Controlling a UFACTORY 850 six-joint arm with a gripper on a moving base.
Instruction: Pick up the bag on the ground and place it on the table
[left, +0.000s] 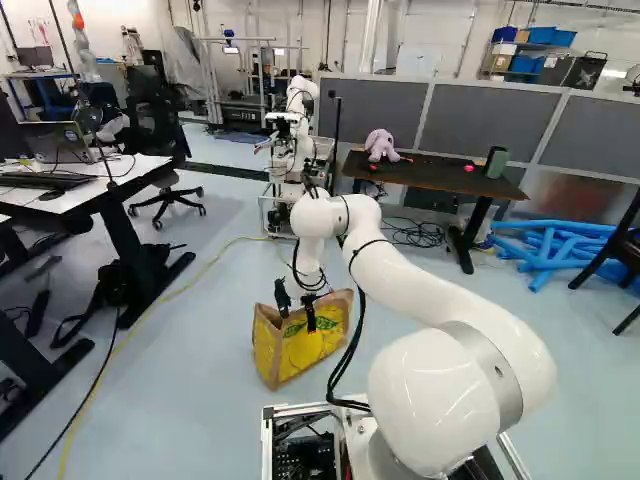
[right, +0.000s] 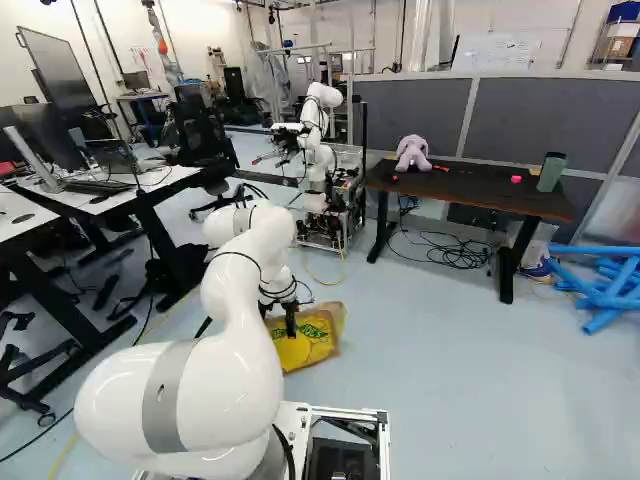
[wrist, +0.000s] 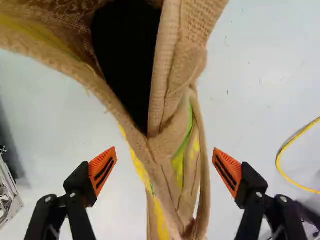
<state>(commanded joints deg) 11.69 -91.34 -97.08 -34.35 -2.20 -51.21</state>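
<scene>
Two orange-padded fingers of a black claw (left: 298, 321) stand wide apart on either side of a yellow-and-tan bag (left: 305, 352) set on a pale floor (right: 430, 360). The floor stretches from the bag to a dark bench (right: 470, 200) farther ahead, its long near edge facing the robot and its far edge running along grey partitions (right: 510, 125). A lavender plush toy (right: 412, 154) sits toward one end of that bench, a green cup (right: 551, 172) at the other. Another robot (right: 318, 150) stands near the plush toy's end; blue tubes (right: 610, 285) lie on the floor beyond the cup's end. At the left of the left base view, a white bench (left: 85, 190) rests on dark legs, and a yellow cable (left: 200, 275) runs across the floor between it and the bag.

In the wrist view, the bag's tan rims draw together between the fingers of the claw (wrist: 165, 172), with neither orange pad (wrist: 103, 172) touching them. Floor shows on both sides: a wider gap by one pad, a slim one by the pad on the yellow cable's side. The bag's dark, open mouth gapes just ahead of the claw, while its narrow, gathered edge passes between the fingers, one strip of tan trim close to the nearer pad.
</scene>
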